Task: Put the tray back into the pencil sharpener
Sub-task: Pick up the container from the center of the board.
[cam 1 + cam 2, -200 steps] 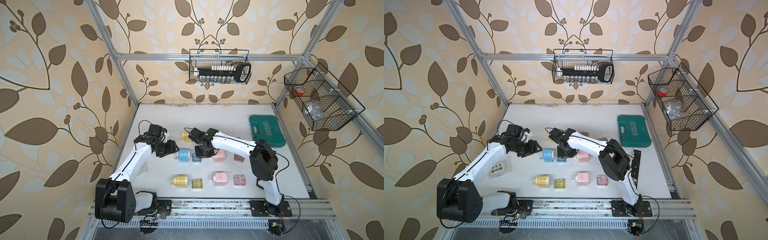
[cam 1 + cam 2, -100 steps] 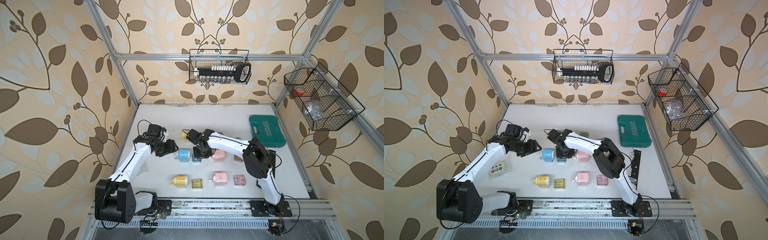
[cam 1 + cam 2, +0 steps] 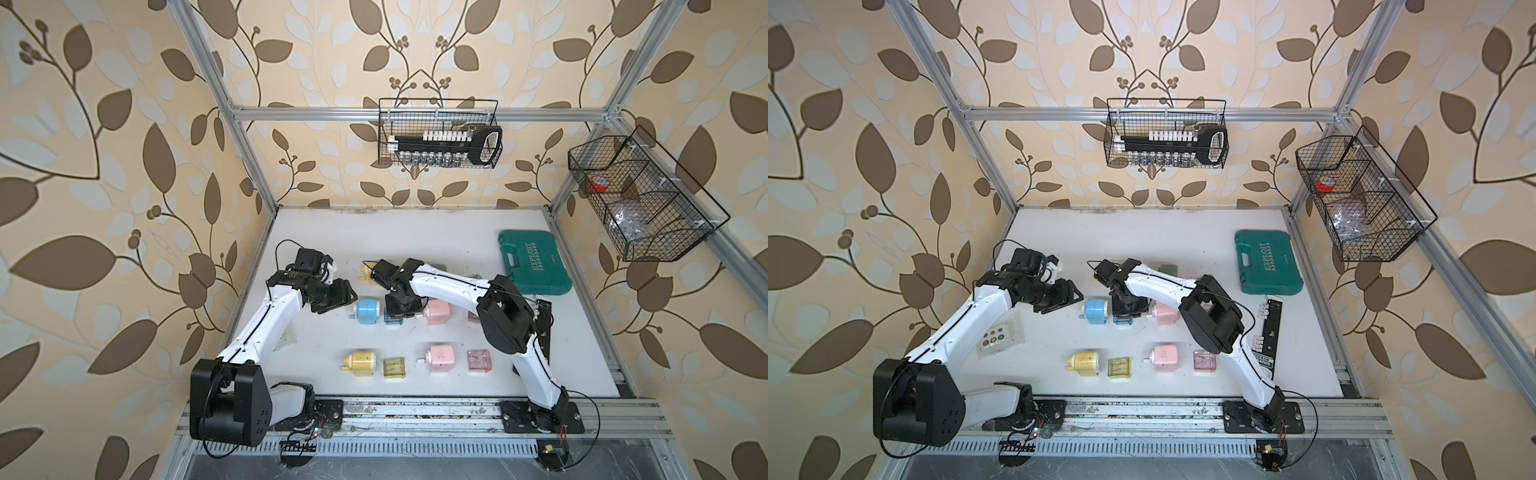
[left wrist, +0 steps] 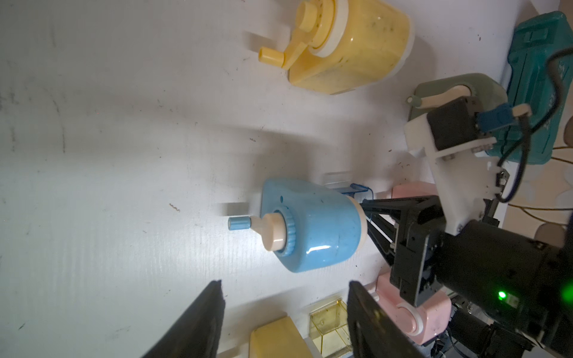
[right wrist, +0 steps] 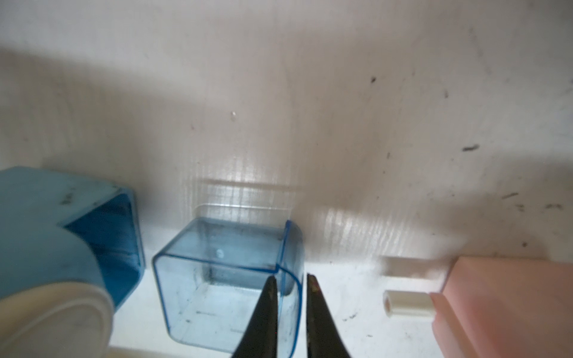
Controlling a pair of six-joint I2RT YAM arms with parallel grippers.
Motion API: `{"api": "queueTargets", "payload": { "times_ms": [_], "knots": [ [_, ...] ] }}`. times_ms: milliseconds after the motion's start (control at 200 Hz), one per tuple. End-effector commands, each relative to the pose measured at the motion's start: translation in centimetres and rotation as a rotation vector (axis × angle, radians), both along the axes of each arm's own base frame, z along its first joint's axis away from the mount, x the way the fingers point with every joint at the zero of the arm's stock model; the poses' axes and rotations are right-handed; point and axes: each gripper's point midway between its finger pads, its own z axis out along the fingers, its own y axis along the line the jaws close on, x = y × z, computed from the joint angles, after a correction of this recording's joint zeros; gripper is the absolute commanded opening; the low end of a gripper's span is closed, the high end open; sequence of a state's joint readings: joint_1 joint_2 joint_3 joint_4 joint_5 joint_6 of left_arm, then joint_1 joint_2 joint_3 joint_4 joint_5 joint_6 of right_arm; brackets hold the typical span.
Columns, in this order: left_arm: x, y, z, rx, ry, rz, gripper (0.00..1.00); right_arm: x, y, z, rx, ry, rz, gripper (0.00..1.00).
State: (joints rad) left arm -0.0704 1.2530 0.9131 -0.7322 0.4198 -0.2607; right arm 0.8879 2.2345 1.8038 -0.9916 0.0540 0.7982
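While the right gripper (image 5: 291, 279) pinches one wall of the blue tray (image 5: 217, 245), which stands on the surface (image 5: 310, 108) just beside the open slot of the blue pencil sharpener (image 5: 40, 241), the left gripper (image 4: 283, 286) hovers open near that sharpener.

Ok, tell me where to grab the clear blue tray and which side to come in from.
Pinch the blue tray by its thin side wall nearest the pink sharpener, from above. Its open top faces up, so one finger goes inside and one outside, as the right claw does. That leaves free the side facing the blue sharpener and its slot.
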Motion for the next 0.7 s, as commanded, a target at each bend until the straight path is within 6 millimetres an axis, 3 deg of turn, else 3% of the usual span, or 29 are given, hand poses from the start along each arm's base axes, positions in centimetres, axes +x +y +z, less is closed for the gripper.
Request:
{"api": "queueTargets", "payload": {
  "times_ms": [0,70,340,490,695],
  "knots": [
    [-0.1,-0.2,0.1,-0.012,0.003,-0.034,0.65,0.5,-0.3,-0.2,-0.033,-0.006,-0.017,0.06],
    [-0.1,-0.3,0.1,-0.018,0.005,-0.043,0.65,0.7,-0.5,0.1,-0.04,-0.014,-0.019,0.0],
    [-0.2,-0.7,-0.5,-0.031,0.039,-0.065,0.66,1.1,-1.4,2.8,-0.064,-0.062,-0.031,0.0],
    [0.0,-1.1,0.2,-0.043,0.067,-0.108,0.67,1.2,-2.4,4.5,-0.098,-0.084,-0.078,0.0],
    [0.5,-1.6,1.4,-0.053,0.088,-0.174,0.69,0.9,-2.7,4.7,-0.096,-0.084,-0.143,0.0]
  ]
}}
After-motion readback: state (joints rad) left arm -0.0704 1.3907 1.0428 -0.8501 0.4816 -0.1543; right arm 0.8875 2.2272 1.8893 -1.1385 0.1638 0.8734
